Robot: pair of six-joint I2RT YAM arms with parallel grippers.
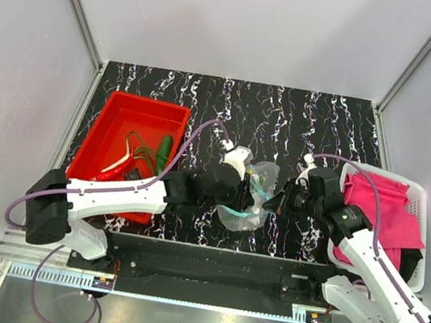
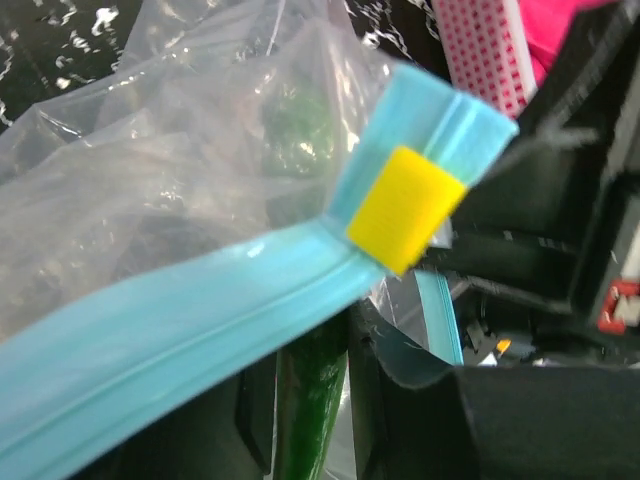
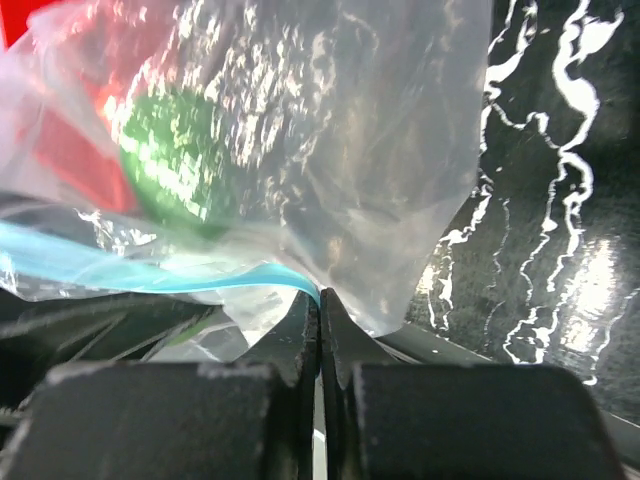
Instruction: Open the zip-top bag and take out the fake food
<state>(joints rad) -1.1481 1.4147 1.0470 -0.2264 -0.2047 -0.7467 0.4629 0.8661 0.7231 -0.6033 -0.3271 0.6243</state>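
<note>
The zip-top bag (image 1: 249,200) hangs crumpled between my two grippers over the black marbled table. In the left wrist view its blue-teal zip strip (image 2: 200,330) runs across, with a yellow slider (image 2: 405,210) on it. My left gripper (image 1: 238,186) (image 2: 318,350) reaches in under the strip, and a dark green piece of fake food (image 2: 310,400) fills the gap between its fingers. My right gripper (image 1: 284,197) (image 3: 320,298) is shut on the bag's edge where the strip ends. A green piece (image 3: 170,160) shows through the plastic. A cucumber (image 1: 165,149) and other fake food lie in the red tray (image 1: 127,100).
A white basket (image 1: 378,172) holding a pink cloth (image 1: 388,209) stands at the right edge, close behind my right arm. The red tray sits at the left of the table. White walls close in the table on three sides.
</note>
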